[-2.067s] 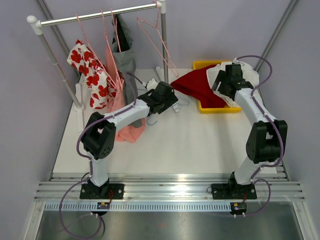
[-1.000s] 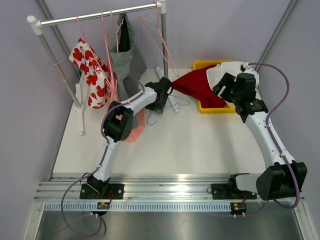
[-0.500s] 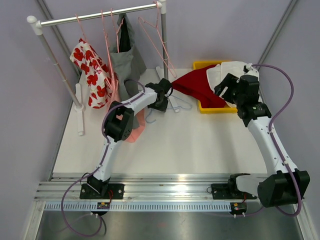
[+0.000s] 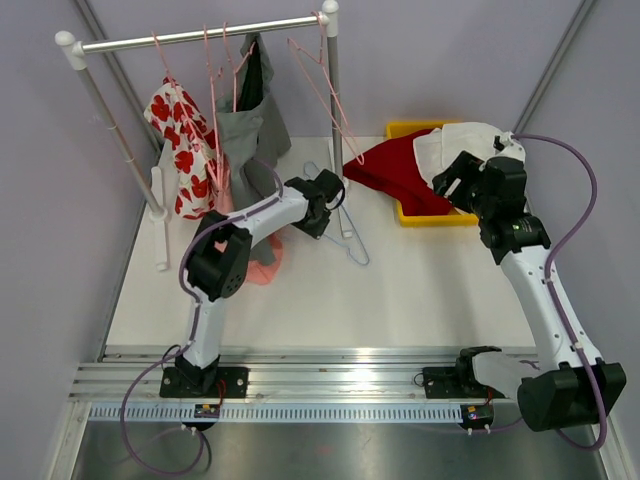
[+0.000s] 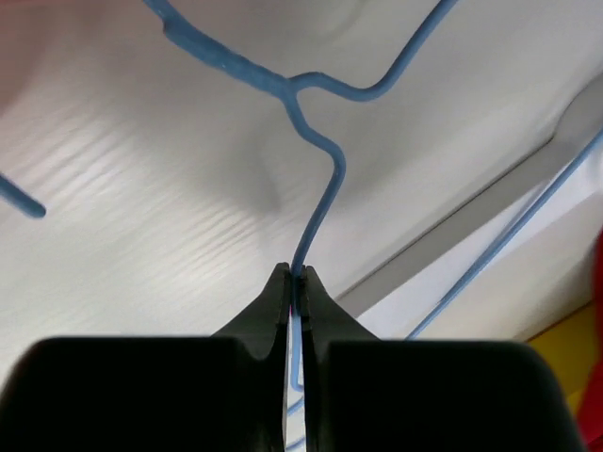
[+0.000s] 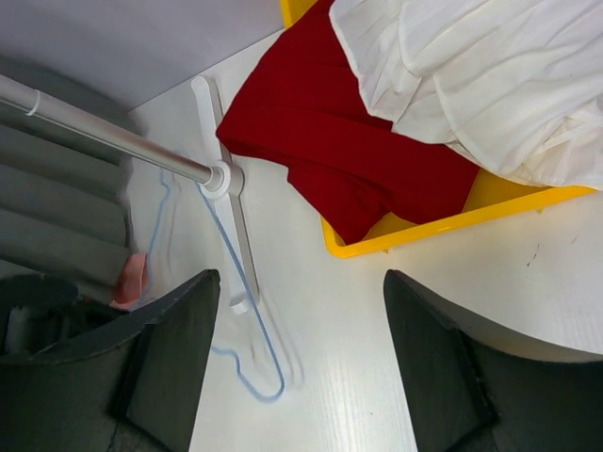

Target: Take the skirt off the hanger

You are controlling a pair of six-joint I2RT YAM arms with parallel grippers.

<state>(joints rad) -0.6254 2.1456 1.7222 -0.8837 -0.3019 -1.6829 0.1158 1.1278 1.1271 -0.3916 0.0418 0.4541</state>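
The red skirt (image 4: 392,168) lies half in the yellow bin (image 4: 436,219), its left part spilling onto the table; it also shows in the right wrist view (image 6: 320,141). A bare blue wire hanger (image 4: 348,238) lies on the table left of the skirt, apart from it. My left gripper (image 4: 336,200) is shut on the hanger's wire (image 5: 316,212), the jaws pinching it at the tips (image 5: 295,275). My right gripper (image 6: 300,278) hangs open over bare table by the bin's near left corner, holding nothing.
A white garment (image 4: 470,140) fills the bin's right side. A clothes rack (image 4: 200,35) at the back left holds pink hangers, a floral garment (image 4: 185,150) and a grey one (image 4: 250,125). Its right post (image 4: 331,95) stands beside the hanger. A pink garment (image 4: 265,260) lies under my left arm.
My left gripper has shut on the blue hanger's wire and dragged it toward the front, away from the red skirt. The right arm has risen and moved sideways, still open.
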